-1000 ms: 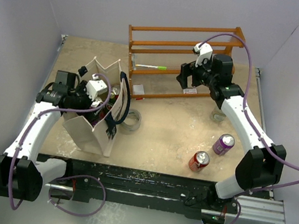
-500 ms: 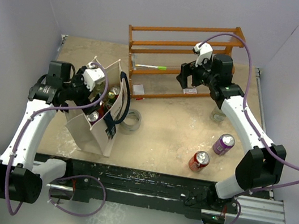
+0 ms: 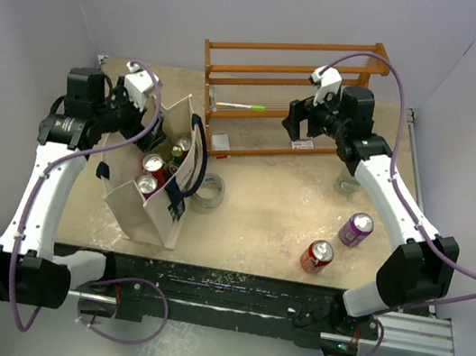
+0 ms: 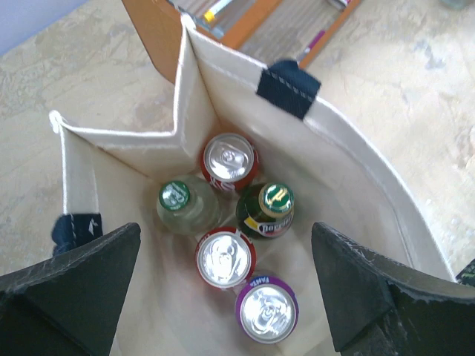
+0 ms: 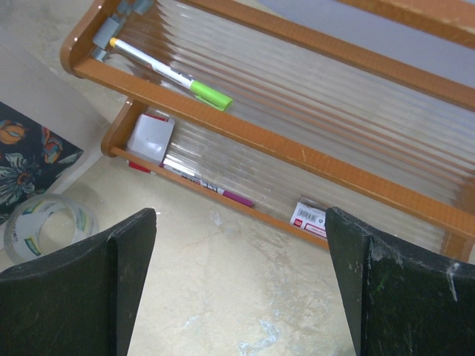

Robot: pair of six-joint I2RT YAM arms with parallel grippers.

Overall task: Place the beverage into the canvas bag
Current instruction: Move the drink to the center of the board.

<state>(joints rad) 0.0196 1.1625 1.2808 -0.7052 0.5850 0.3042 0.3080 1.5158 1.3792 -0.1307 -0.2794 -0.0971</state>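
Note:
The cream canvas bag (image 3: 152, 209) with navy handles stands open at the left of the table. In the left wrist view the canvas bag (image 4: 356, 170) holds two red cans (image 4: 225, 257), a purple can (image 4: 266, 309), a clear bottle (image 4: 179, 202) and a green bottle (image 4: 269, 208). My left gripper (image 3: 139, 111) hangs open and empty above the bag's mouth (image 4: 226, 245). A purple can (image 3: 357, 228) and a red can (image 3: 317, 256) stand on the table at the right. My right gripper (image 3: 297, 122) is open and empty in front of the rack, also in its wrist view (image 5: 241, 222).
An orange-brown wooden rack (image 3: 288, 95) stands at the back and holds a green-capped pen (image 5: 171, 74) and small boxes. A clear tape roll (image 3: 208, 191) lies right of the bag. A small clear bottle (image 3: 346, 185) sits under the right arm.
My left gripper has lifted up and back, out of the bag's mouth, and it is empty. The right arm has hardly moved.

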